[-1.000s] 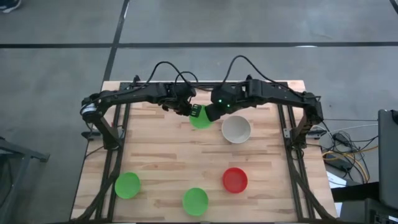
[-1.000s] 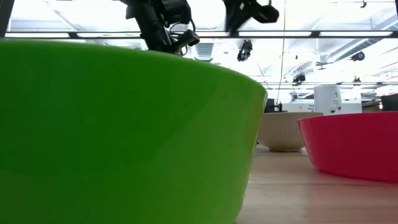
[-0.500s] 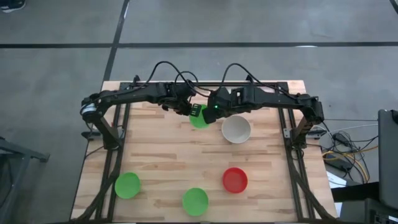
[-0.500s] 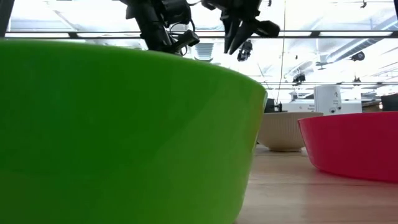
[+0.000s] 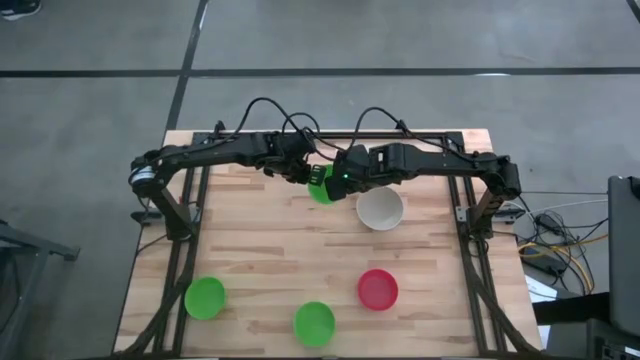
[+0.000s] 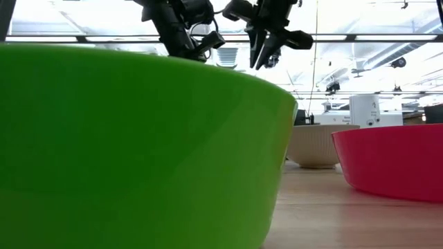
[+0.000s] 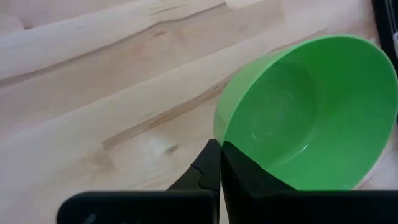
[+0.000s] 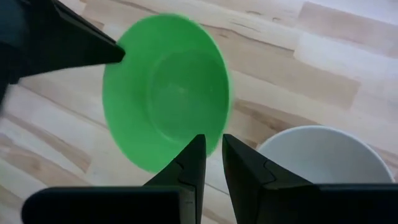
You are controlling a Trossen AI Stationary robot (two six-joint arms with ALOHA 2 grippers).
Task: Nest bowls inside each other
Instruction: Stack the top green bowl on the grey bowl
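Note:
My left gripper [image 5: 312, 178] is shut on a green bowl [image 5: 322, 190] above the table's far middle. This bowl also shows in the left wrist view [image 7: 305, 118] and the right wrist view [image 8: 165, 90]. My right gripper [image 8: 212, 142] is slightly open, and its fingertips stand at the bowl's rim on the side away from the left gripper. A white bowl [image 5: 380, 208] stands on its base just right of them. A red bowl [image 5: 377, 288] and two more green bowls [image 5: 205, 297] [image 5: 314, 323] stand near the front edge. My left gripper pinches the green bowl's rim [image 7: 219, 138], one finger inside the bowl and one outside. The fingers slant down from the table's far left. The bowl is lifted clear of the table and tilted, its inside showing from above. Whether my right gripper touches the rim, I cannot tell.
In the low view the front green bowl [image 6: 138, 138] fills the foreground and hides the held bowl. The red bowl [image 6: 387, 162] and the white bowl [image 6: 322, 145] show beside it. Bare wood [image 5: 270, 240] lies across the table's middle.
My right gripper has come down to the held green bowl's rim, rolling a little as it went. The left gripper and the bowl have kept still.

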